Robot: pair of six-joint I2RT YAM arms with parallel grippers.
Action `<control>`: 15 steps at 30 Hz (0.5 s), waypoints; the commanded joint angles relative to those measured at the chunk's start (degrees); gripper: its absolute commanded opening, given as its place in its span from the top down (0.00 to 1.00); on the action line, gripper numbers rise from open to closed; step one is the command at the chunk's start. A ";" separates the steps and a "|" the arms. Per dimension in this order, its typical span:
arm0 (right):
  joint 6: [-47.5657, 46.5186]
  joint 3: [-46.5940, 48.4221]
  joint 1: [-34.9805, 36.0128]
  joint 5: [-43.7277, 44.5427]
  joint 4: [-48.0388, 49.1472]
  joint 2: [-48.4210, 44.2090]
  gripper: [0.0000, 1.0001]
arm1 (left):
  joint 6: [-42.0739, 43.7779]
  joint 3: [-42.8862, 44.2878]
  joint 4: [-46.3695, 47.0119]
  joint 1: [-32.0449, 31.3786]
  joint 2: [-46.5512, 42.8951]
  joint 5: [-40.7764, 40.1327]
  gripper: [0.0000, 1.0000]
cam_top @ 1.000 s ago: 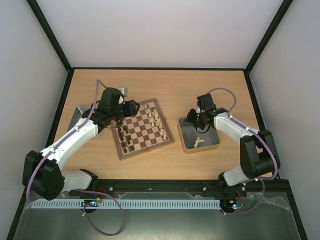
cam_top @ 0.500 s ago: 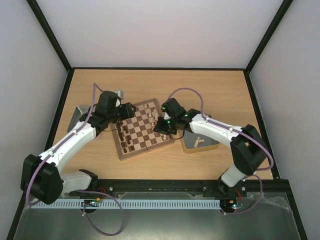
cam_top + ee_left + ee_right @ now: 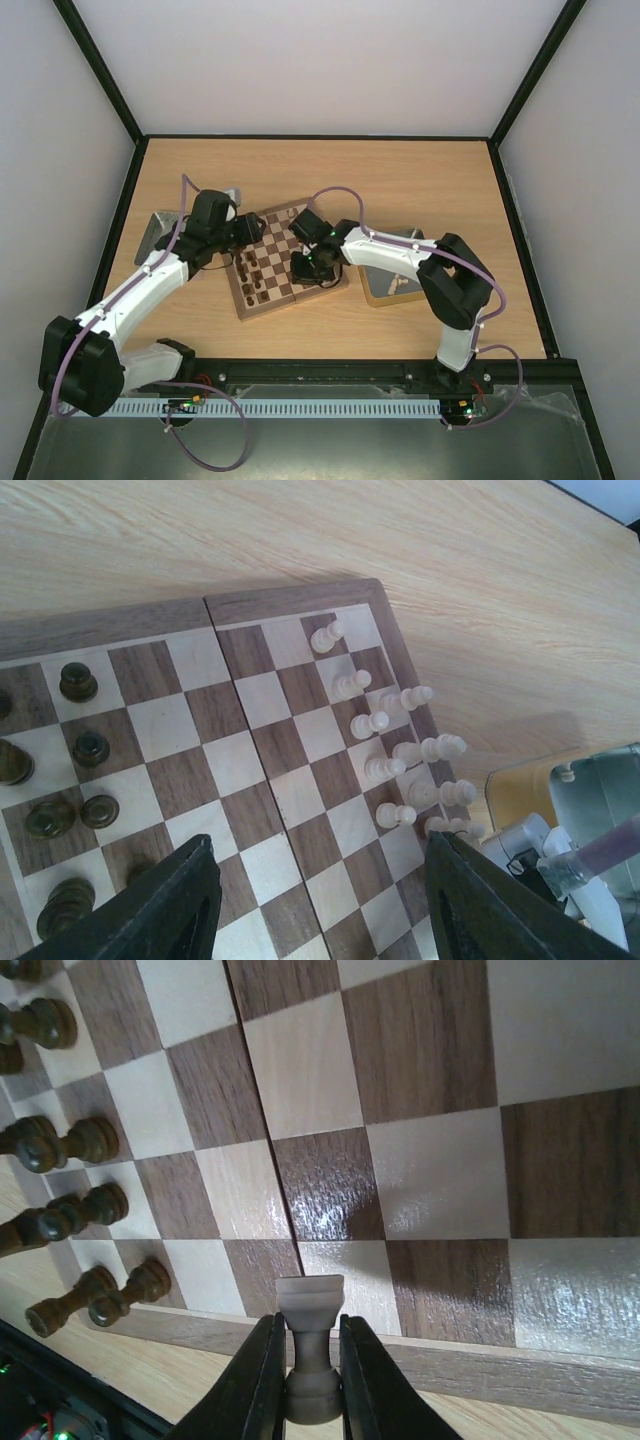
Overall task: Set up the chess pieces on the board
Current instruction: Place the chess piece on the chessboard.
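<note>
Right gripper (image 3: 305, 1338): pale piece (image 3: 309, 1303); tin (image 3: 374, 297): pieces (image 3: 403, 284)

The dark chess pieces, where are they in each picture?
Top camera: the dark chess pieces stand on the left side of the board.
Left wrist: along the left edge.
Right wrist: along the left edge, while the right claw pinches a pale piece at the bottom.
Shared landmark: the checkered board.

A robotics lab test cell: plain white panels (image 3: 320, 60) in black framing (image 3: 100, 75) enclose a wooden table (image 3: 400, 170), with two cabled robot arms (image 3: 140, 285) bolted to a rail (image 3: 330, 372) along its near edge.
</note>
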 commanded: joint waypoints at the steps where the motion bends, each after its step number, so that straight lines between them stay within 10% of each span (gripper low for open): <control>1: -1.47 2.70 0.40 0.10 -5.75 1.79 0.86 | 0.86 -1.34 1.01 0.45 -1.59 0.27 0.42; 15: -2.93 8.38 0.45 0.24 -9.30 5.51 0.80 | 0.52 -3.08 2.21 0.60 -1.91 1.02 0.42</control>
